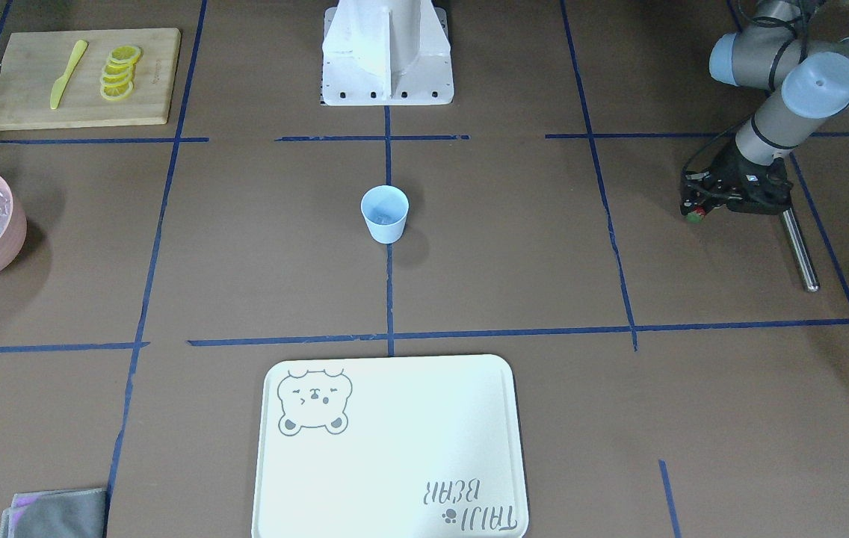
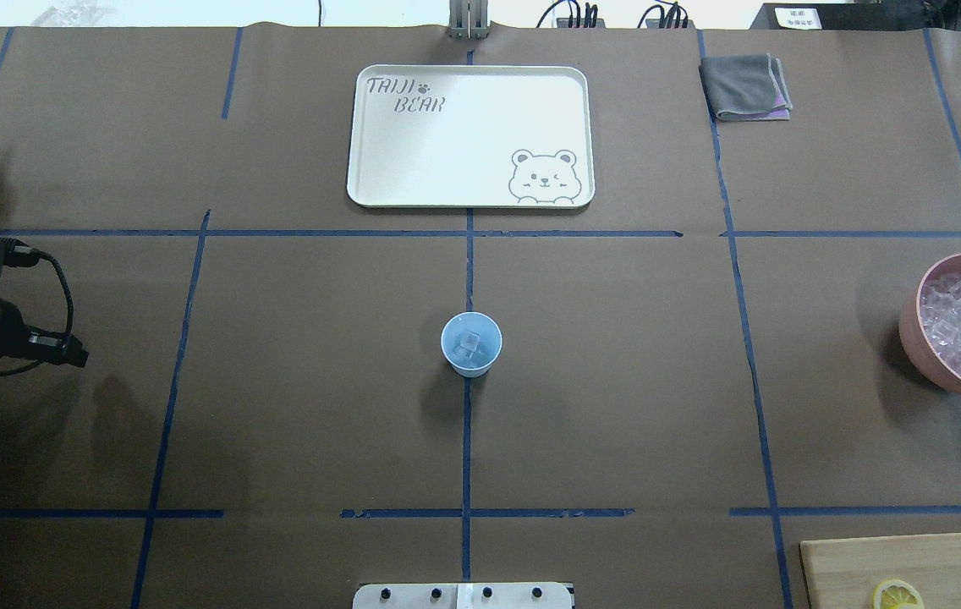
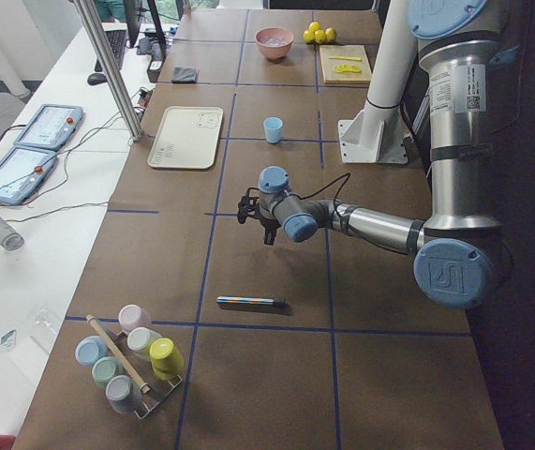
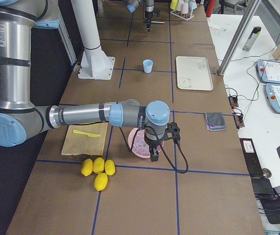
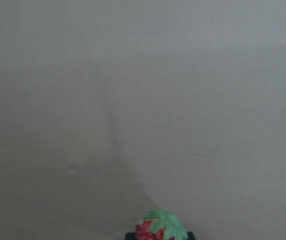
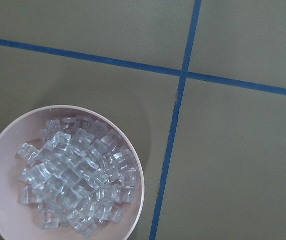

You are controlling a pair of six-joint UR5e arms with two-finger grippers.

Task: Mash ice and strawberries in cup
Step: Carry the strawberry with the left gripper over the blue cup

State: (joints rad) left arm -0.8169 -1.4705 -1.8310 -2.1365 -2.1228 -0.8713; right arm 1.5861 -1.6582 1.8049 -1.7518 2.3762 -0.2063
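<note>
Your table (image 1: 514, 246) is brown paper crossed with blue tape. At its middle stands the cup (image 1: 385, 215), upright, with a few cubes of ice (image 2: 469, 342) in it. At the right edge, the pink bowl (image 2: 912, 326) is heaped with more. The left gripper (image 1: 696, 211) hangs low at the left side, well apart from the cup, pinched on the strawberry (image 5: 160, 227). The right gripper (image 4: 154, 155) hovers over the bowl, and it is wide open.

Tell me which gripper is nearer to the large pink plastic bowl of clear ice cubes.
Right. The right gripper hangs close by the pink bowl, about over its rim. The left gripper, holding a small red strawberry, is far off on the table's opposite side.
</note>
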